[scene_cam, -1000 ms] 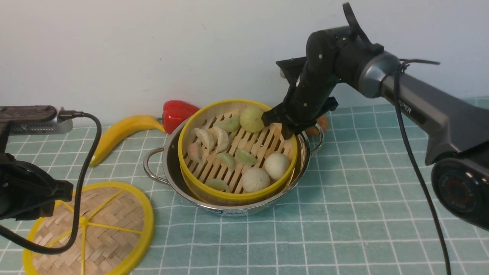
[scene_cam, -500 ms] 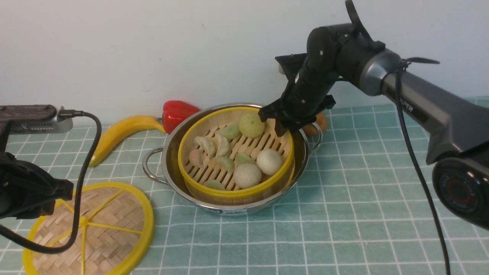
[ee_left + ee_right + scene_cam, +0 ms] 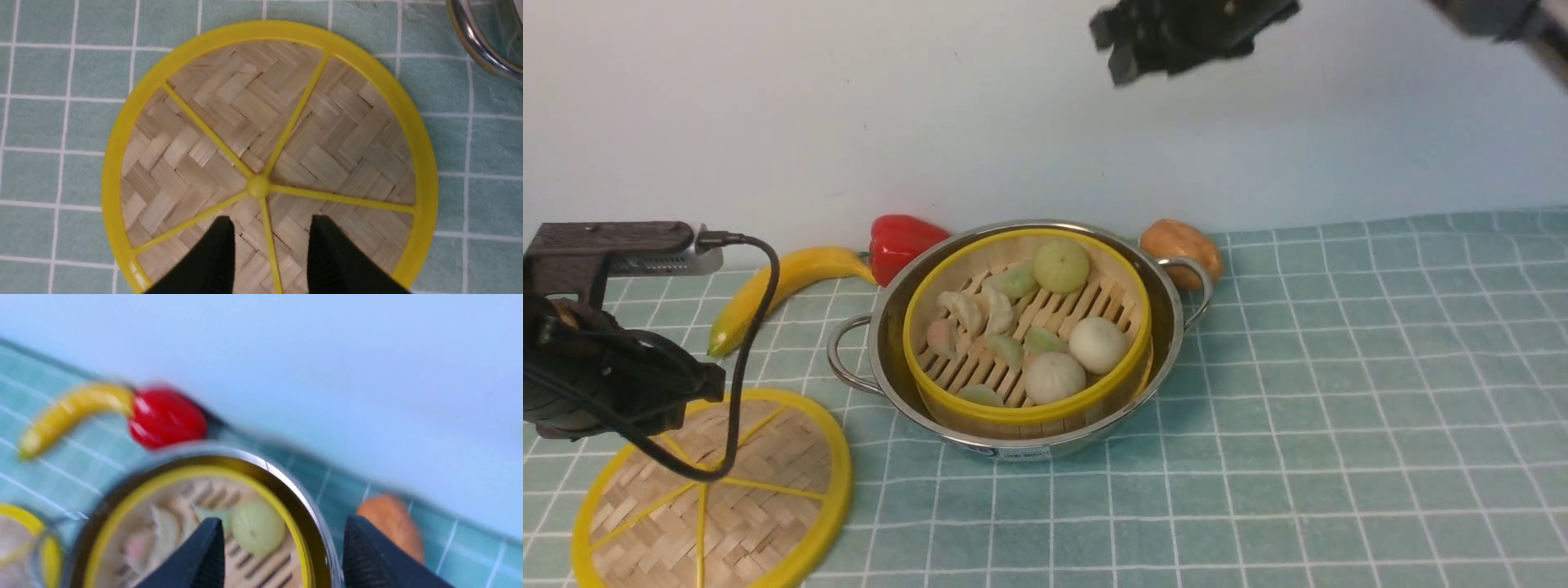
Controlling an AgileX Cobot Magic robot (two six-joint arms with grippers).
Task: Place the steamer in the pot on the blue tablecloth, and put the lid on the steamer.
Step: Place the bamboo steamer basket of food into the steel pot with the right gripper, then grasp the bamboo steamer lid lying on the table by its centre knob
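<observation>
1. The right hand (image 3: 282,528) has let go of the steamer (image 3: 1029,412) and risen high above the pot (image 3: 886,343). The left hand (image 3: 269,224) has edged over the lid (image 3: 743,490).
2. Left of the pot, the lid lies flat on the blue tablecloth (image 3: 1339,408). The left hand hovers above it, fingers parted astride a spoke, gripping nothing.
3. The steamer sits level inside the pot.
4. The right hand is spread wide and empty.
5. The lid pickup is the step in hand. The next move likely calls for lowering and pinching that spoke near the knob.
</observation>
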